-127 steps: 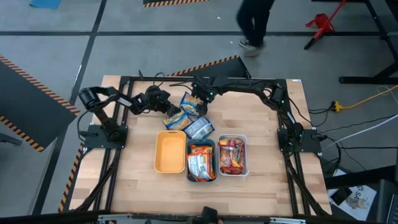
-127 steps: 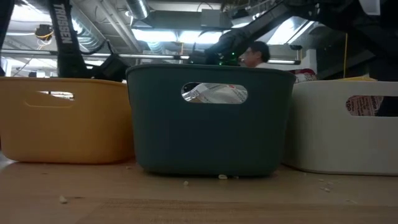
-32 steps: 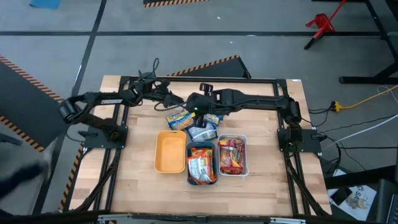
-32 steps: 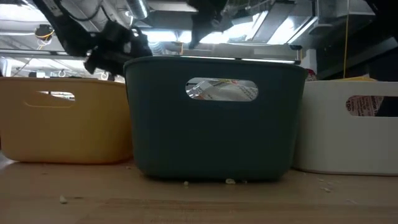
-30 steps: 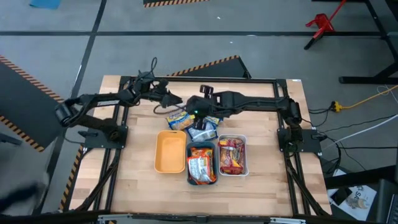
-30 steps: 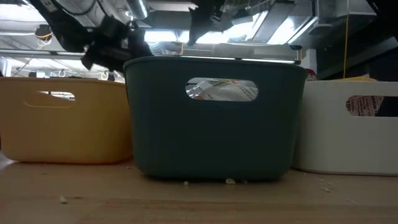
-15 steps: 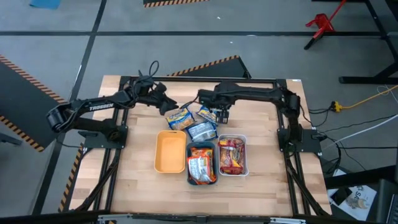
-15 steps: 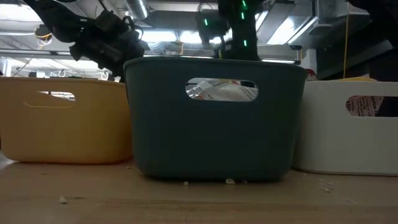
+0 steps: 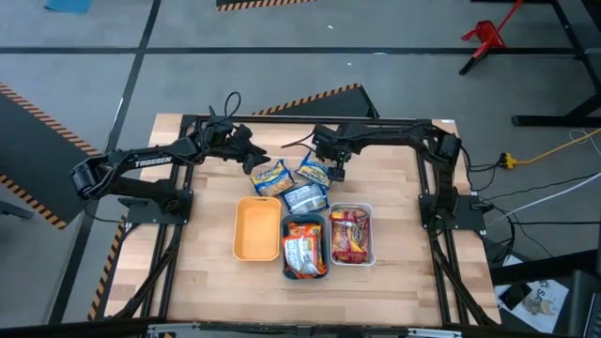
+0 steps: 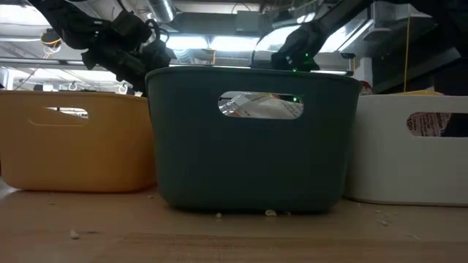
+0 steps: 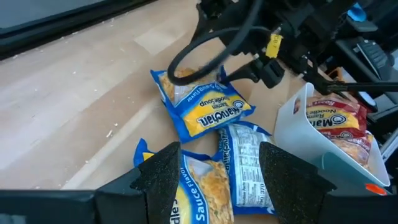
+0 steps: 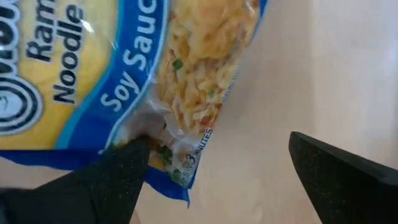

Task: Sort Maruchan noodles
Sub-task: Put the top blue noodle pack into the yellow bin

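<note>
Three loose Maruchan packets lie flat on the table beyond the trays: a yellow-blue one (image 9: 270, 176), a second yellow-blue one (image 9: 315, 171) and a white-blue one (image 9: 302, 197). My left gripper (image 9: 254, 161) (image 11: 219, 149) is open and hovers just left of the first packet (image 11: 196, 190). My right gripper (image 9: 333, 170) (image 12: 219, 140) is open at the right corner of the second packet (image 12: 112, 56). Orange packets fill the teal tray (image 9: 285, 246); red ones fill the white tray (image 9: 370, 235). My right gripper stands over the corner (image 12: 177, 171) of the yellow-blue packet, which lies flat on the table. One finger (image 12: 118, 174) overlaps that corner in the wrist view; whether it touches the wrapper I cannot tell.
The yellow tray (image 9: 256, 228) holds nothing and stands left of the teal tray. The three trays (image 10: 248, 146) sit side by side in a row near the table's middle. Bare wood lies toward the near edge and on both sides of the trays.
My right gripper has drawn back from over the middle of the loose packets toward the table's right, uncovering the yellow-blue packet that it now stands beside. My left gripper has risen, staying beside its packet.
</note>
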You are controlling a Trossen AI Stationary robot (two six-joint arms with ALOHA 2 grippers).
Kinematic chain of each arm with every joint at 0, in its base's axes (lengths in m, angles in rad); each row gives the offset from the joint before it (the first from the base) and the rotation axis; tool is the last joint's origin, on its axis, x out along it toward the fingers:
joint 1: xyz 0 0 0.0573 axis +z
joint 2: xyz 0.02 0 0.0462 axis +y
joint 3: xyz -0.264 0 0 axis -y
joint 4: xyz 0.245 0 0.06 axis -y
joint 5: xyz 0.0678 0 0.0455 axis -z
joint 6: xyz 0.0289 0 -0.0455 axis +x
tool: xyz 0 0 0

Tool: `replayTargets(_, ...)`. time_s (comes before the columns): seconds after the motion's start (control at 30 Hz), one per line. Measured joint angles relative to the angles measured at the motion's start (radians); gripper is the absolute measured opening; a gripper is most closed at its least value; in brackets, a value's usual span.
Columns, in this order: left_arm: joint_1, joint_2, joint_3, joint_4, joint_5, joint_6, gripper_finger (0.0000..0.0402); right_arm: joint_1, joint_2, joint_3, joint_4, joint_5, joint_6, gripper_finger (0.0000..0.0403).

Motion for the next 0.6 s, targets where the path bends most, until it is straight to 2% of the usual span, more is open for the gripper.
replayTargets(0.17,0.0,0.0,0.0,0.0,-0.001,0.002,0.0212,-0.033,0.051,0.001,0.05,-0.124,-0.024,0.036)
replayTargets(0.3,0.0,0.0,0.0,0.0,-0.001,0.01,0.0212,-0.027,0.091,0.005,0.06,-0.111,-0.027,0.0324)
replayTargets(0.43,0.0,0.0,0.0,0.0,-0.001,0.024,0.0212,-0.021,0.103,0.005,0.055,-0.119,-0.02,0.0244)
replayTargets(0.6,0.0,0.0,0.0,-0.001,-0.001,0.025,0.0212,-0.013,0.085,0.003,0.051,-0.105,0.002,0.0097)
